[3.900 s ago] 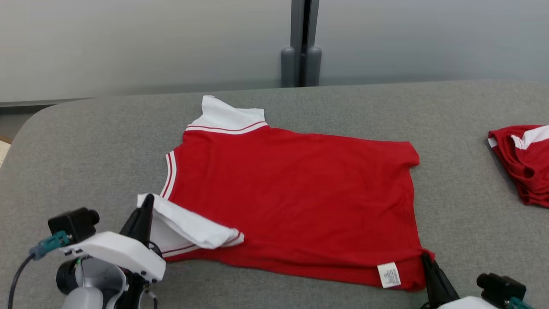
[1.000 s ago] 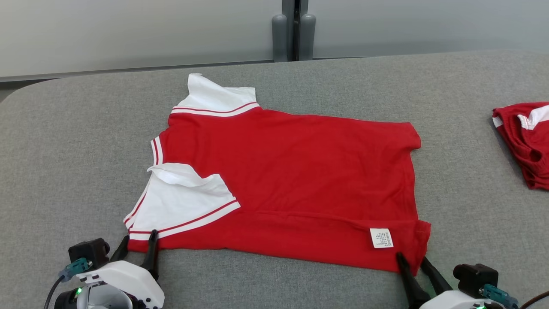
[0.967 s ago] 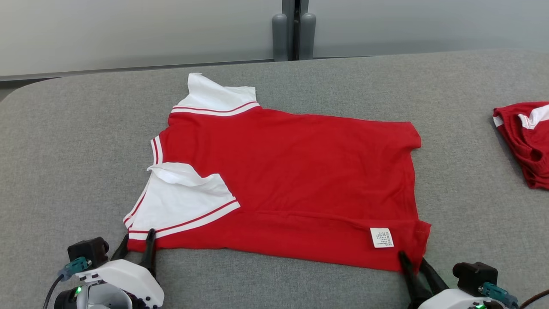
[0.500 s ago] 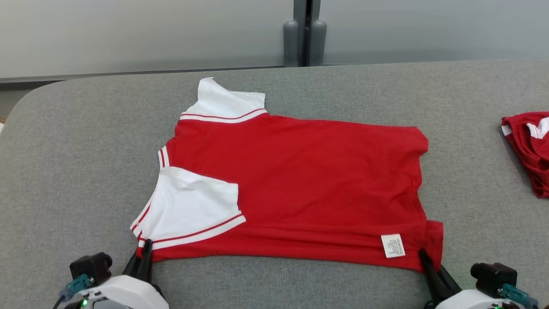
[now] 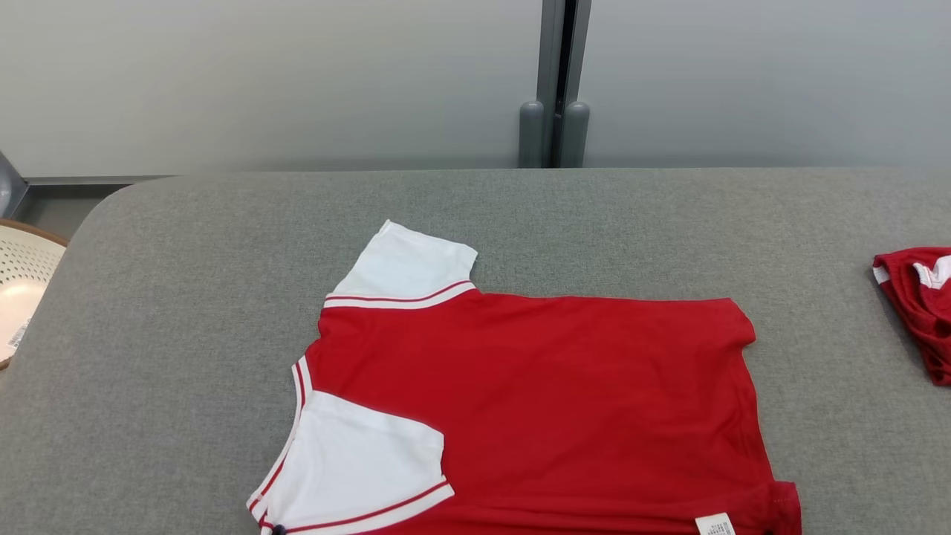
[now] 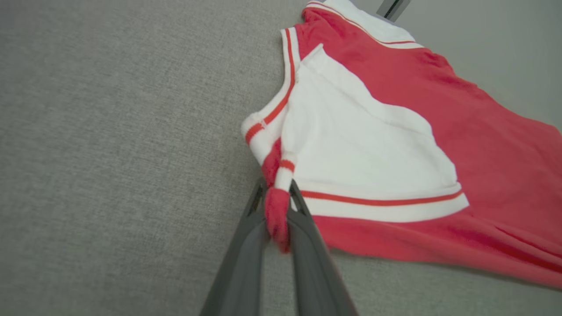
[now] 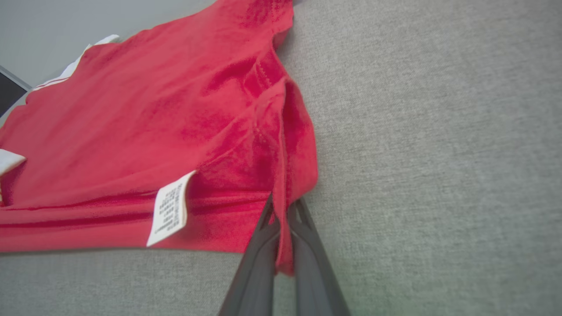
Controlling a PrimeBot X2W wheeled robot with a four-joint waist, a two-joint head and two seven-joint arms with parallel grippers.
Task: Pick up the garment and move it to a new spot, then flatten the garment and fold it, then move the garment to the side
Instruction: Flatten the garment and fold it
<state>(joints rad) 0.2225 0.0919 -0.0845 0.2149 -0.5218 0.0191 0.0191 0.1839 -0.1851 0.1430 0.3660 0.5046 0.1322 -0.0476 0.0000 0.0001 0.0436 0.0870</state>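
Note:
The garment point(image 5: 535, 401) is a red shirt with white sleeves and red stripes, lying flat on the grey padded table point(image 5: 186, 253), its near edge at the bottom of the head view. In the left wrist view my left gripper point(image 6: 276, 193) is shut on the garment point(image 6: 395, 131) at its near sleeve corner, where red and white cloth is bunched between the dark fingers point(image 6: 246, 245). In the right wrist view my right gripper point(image 7: 283, 204) is shut on the garment point(image 7: 175, 114) at its near hem corner, beside the white care label point(image 7: 169, 213).
A second red and white garment point(image 5: 917, 305) lies crumpled at the table's right edge. A pale perforated round object point(image 5: 18, 279) stands off the table's left side. A grey wall with a dark vertical post point(image 5: 557, 82) runs behind the table.
Both grippers have closed on the garment's near corners. The head camera has tilted up, so the shirt sits lower in the picture and both grippers have dropped out of it.

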